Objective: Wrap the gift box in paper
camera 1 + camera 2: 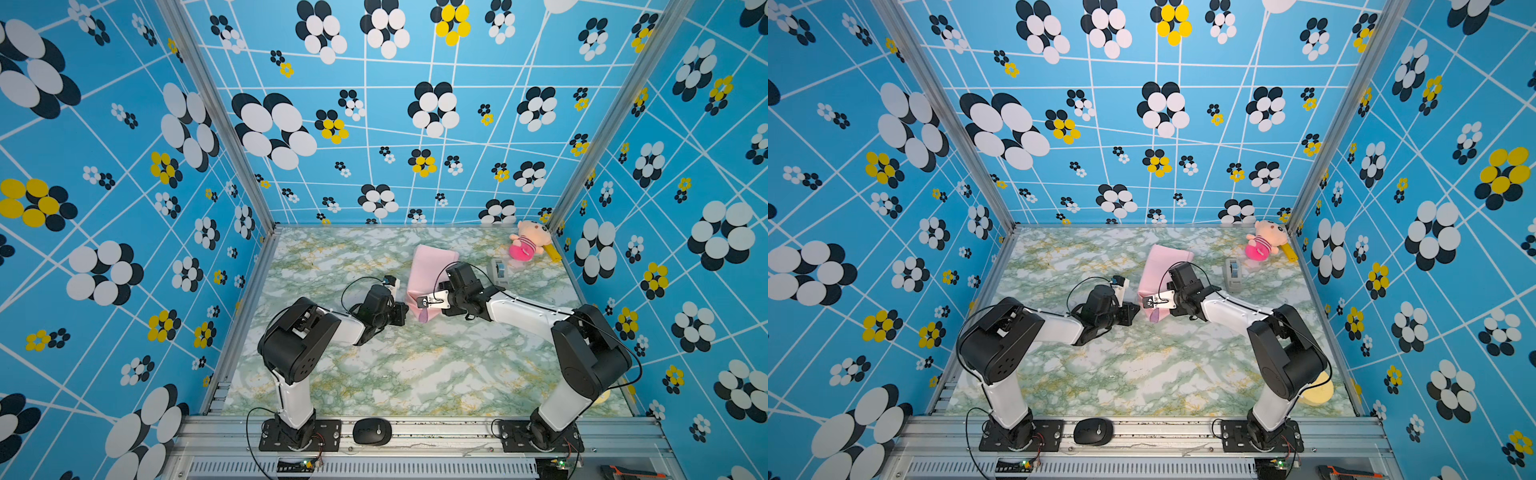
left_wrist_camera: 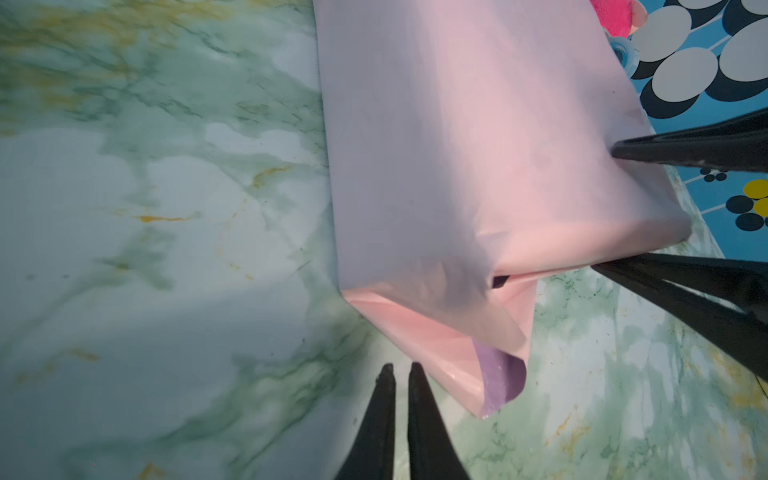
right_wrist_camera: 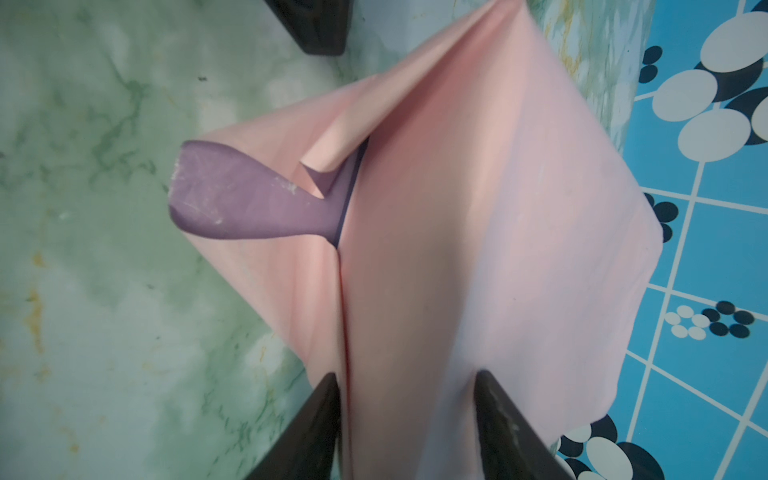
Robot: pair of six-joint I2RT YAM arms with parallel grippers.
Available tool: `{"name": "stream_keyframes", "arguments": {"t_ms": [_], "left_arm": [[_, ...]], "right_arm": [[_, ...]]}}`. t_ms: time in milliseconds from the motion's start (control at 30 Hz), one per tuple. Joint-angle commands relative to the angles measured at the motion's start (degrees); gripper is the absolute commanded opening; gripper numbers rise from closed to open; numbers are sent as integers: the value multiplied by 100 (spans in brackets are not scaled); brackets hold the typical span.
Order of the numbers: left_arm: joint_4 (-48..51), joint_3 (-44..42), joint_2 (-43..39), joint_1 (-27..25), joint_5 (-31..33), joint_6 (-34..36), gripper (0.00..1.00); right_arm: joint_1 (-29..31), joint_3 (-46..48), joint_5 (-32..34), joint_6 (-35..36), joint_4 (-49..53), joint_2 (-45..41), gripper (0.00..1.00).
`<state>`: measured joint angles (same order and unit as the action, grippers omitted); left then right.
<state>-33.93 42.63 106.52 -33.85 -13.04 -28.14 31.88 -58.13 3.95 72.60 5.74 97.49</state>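
Reference point: the grey tape dispenser [image 1: 500, 272] on the green-and-white marbled tabletop [image 1: 374, 365]. Near the dispenser, on the side toward the left arm, lies a large thin sheet of paper [image 1: 428, 266], pale pink outside and lilac-purple inside. It is folded over a dark navy blue cardboard gift box [image 3: 351, 174]. The gift box is almost fully covered. Only a narrow navy strip shows at the open end of the wrap, which lies nearer the arm bases than the dispenser does. At that end a corner of the paper curls over and exposes the lilac face. The right gripper [image 3: 407, 374] extends from the dispenser's side and stands spread across the wrapped box, with one finger against each paper-covered side, clamping the paper to it. The left gripper [image 2: 402, 365] sits on the far side of the wrap from the dispenser, low over the tabletop. Its fingers are drawn almost together with nothing between them, and the tips are just beside the loose paper edge. A pink and cream plush toy [image 1: 528, 245] sits beyond the dispenser, toward the back corner.
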Motion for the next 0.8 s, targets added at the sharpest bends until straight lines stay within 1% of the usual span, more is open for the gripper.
{"name": "stream_keyframes", "arguments": {"t_ms": [0, 133, 533, 700, 767], "left_arm": [[-253, 339, 277, -87, -258, -71, 11], [-357, 581, 499, -96, -327, -112, 10], [-408, 987, 680, -135, -612, -105, 9], [-484, 981, 763, -158, -700, -129, 9], [-482, 817, 636, -150, -572, -126, 10]], "right_arm": [[64, 161, -162, -99, 507, -87, 53], [64, 172, -184, -89, 514, -63, 53], [58, 231, -200, 20, 551, -50, 51], [63, 218, -210, 21, 569, -50, 50], [64, 218, -195, 19, 573, -59, 50]]}}
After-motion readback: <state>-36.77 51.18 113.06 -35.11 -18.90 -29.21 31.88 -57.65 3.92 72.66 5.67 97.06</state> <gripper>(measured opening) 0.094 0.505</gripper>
